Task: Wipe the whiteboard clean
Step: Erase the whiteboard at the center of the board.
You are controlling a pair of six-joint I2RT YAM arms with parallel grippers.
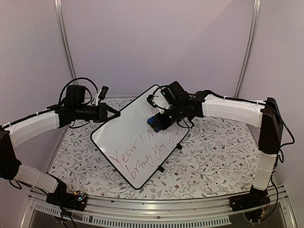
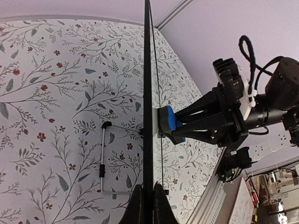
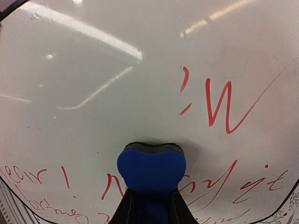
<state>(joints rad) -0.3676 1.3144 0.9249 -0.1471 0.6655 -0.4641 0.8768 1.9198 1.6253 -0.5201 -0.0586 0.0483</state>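
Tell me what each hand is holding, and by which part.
Left hand clamps the whiteboard by its black rim. Right hand pinches the blue eraser by its sides.

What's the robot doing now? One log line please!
left gripper: shut on whiteboard | right gripper: shut on blue eraser, touching whiteboard | red writing: present

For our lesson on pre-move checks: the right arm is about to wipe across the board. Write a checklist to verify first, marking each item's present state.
1. Left gripper shut on the edge of the large white, black-rimmed whiteboard: ok.
2. Right gripper shut on the small blue eraser block: ok.
3. Eraser pad flat against the board face: ok, by the left wrist view.
4. Board wiped clean: not ok; red marker writing remains beside the eraser.
5. Board's lower corner resting on the floral table: cannot tell.
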